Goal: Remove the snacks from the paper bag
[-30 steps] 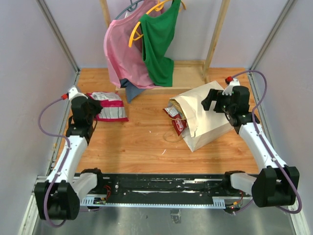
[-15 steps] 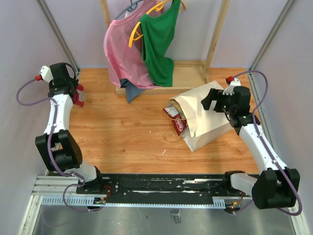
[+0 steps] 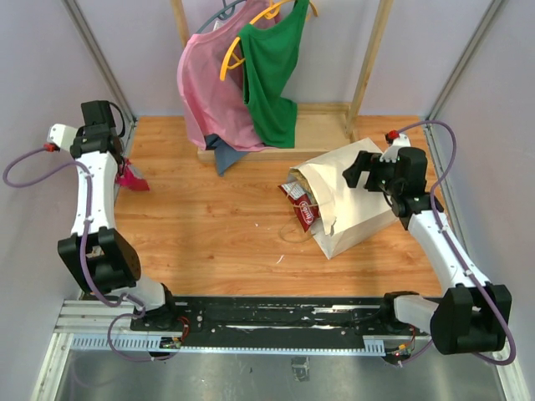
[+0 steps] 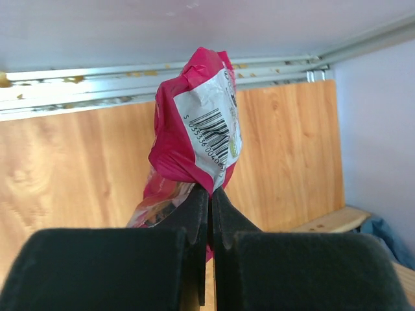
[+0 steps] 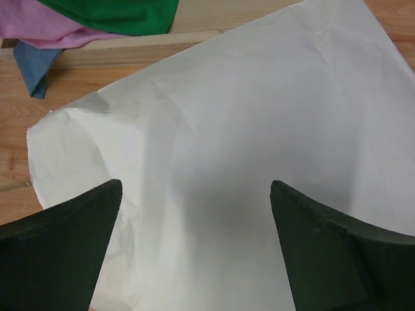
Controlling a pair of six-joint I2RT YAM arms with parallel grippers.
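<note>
The cream paper bag (image 3: 355, 205) lies on its side at the right of the wooden table, mouth toward the middle, and fills the right wrist view (image 5: 246, 149). A red snack packet (image 3: 304, 210) pokes out of its mouth. My right gripper (image 3: 358, 177) is open just above the bag's top face, fingers spread wide, holding nothing. My left gripper (image 3: 125, 170) is at the far left edge of the table, shut on a pink snack packet (image 3: 134, 179); in the left wrist view the packet (image 4: 194, 129) stands crumpled above the closed fingers (image 4: 194, 214), barcode showing.
A wooden rack (image 3: 368, 58) at the back holds a pink garment (image 3: 209, 92) and a green garment (image 3: 272, 71) on hangers, with a blue cloth (image 3: 222, 154) beneath. Metal rails run along both side walls. Bare wood floor lies between the arms.
The left arm swung from the table's left part out to the far left edge, carrying the pink packet. The striped packet seen a second ago is this same packet, already held up in the left gripper then. The right arm stayed still.
</note>
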